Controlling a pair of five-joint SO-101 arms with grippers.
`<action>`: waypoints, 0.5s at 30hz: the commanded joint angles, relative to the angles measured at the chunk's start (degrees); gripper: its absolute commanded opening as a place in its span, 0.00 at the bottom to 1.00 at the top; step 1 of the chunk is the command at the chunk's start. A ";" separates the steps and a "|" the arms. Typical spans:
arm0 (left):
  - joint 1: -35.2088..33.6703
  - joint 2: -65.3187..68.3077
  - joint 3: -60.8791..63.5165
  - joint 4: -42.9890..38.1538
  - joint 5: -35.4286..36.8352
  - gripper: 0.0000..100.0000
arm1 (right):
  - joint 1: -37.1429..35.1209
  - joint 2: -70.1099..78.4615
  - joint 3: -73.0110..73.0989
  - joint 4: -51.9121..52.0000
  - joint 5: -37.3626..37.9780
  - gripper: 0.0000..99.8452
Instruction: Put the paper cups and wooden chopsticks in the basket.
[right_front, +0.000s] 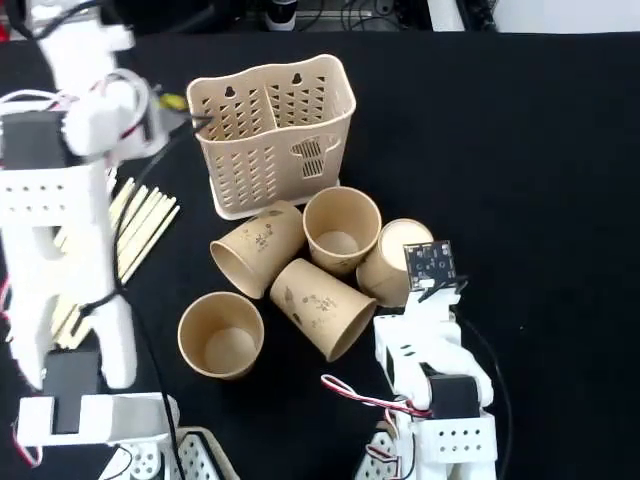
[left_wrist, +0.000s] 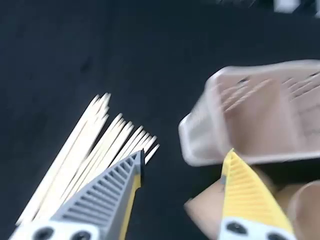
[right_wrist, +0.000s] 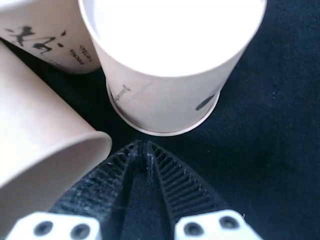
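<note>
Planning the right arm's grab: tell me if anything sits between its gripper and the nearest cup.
Nothing visible does. The shut right gripper points straight at the cup across a bare strip of table. A tipped cup lies close beside the gripper, not in the path.

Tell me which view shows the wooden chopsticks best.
The left wrist view: the chopsticks lie fanned out, their tips in plain sight. In the high view the left arm covers part of them. The right wrist view faces paper cups.
</note>
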 joint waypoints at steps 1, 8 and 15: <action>-8.04 -1.05 0.84 4.92 -4.66 0.26 | 0.35 -4.00 -0.04 -0.88 0.09 0.01; -14.37 -16.88 19.91 4.92 -14.51 0.26 | 0.35 -4.00 -0.04 -0.88 0.09 0.01; -23.52 -49.41 48.92 -4.22 -20.48 0.26 | -1.67 -4.00 -0.04 -0.88 0.09 0.01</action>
